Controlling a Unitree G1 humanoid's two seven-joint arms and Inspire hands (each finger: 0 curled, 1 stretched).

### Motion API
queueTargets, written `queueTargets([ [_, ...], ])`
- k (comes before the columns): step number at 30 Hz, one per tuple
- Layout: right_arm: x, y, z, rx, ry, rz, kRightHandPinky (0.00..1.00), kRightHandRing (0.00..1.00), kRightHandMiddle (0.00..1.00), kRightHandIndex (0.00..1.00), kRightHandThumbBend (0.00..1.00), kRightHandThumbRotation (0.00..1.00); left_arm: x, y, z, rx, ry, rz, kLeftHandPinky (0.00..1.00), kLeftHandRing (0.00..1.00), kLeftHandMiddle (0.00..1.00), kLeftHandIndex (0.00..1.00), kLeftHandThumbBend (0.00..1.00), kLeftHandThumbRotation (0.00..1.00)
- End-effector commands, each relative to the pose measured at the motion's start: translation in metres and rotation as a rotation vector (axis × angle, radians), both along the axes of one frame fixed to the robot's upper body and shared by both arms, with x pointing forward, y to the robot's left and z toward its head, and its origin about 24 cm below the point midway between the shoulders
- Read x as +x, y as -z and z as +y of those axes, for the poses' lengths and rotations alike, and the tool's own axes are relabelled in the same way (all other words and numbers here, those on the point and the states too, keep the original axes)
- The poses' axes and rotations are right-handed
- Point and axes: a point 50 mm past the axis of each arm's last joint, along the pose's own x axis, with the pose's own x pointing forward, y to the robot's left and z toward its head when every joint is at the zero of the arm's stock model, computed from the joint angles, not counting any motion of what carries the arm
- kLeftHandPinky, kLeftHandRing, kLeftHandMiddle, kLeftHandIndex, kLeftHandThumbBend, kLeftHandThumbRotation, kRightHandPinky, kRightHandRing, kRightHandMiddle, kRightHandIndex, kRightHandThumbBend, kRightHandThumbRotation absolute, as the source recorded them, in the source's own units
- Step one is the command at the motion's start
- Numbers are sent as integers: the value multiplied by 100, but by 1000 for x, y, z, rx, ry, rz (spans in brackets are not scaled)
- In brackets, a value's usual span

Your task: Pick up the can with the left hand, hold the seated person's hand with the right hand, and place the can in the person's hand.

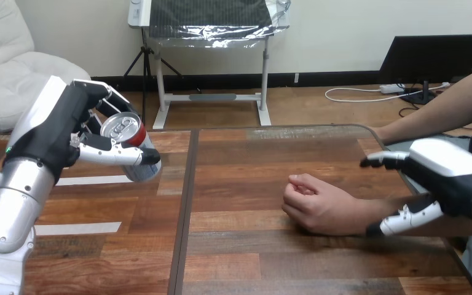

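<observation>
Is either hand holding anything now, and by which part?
Left hand holds the can by its side, fingers and thumb curled round it, top free. Right hand holds nothing: fingers straight, beside the person's wrist.

table [239, 264]: wooden | white strips [98, 180]: two, flat, table's left

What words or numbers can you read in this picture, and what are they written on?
None can be read.
The can, held in the left hand, shows its silver top and a bit of red side, but the hand covers most of its side and no letters are clear.
</observation>
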Motion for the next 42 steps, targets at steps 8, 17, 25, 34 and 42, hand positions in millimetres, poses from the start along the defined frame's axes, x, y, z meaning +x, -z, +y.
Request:
queueTargets([
  [8, 19, -11, 0, -54, 14, -37, 87, 88, 89, 89, 100, 53, -1, -22, 0, 17, 20, -94, 17, 23, 30, 41, 83, 0],
  [17, 20, 1, 2, -95, 11, 7, 86, 88, 89, 89, 100, 49, -2, -22, 0, 13, 28, -99, 18, 24, 31, 41, 83, 0],
  [25, 20, 14, 6, -133, 8, 35, 85, 87, 88, 88, 100, 41, -2, -22, 0, 11, 30, -98, 16, 21, 30, 41, 83, 0],
  [34, 21, 26, 12, -176, -9, 37, 83, 86, 87, 87, 100, 37, -2, -22, -1, 9, 29, -100, 14, 20, 29, 41, 84, 0],
  [42, 22, 36, 16, -198, -4, 54, 83, 85, 87, 87, 100, 29, -2, -21, -1, 9, 32, -102, 14, 20, 28, 41, 84, 0],
])
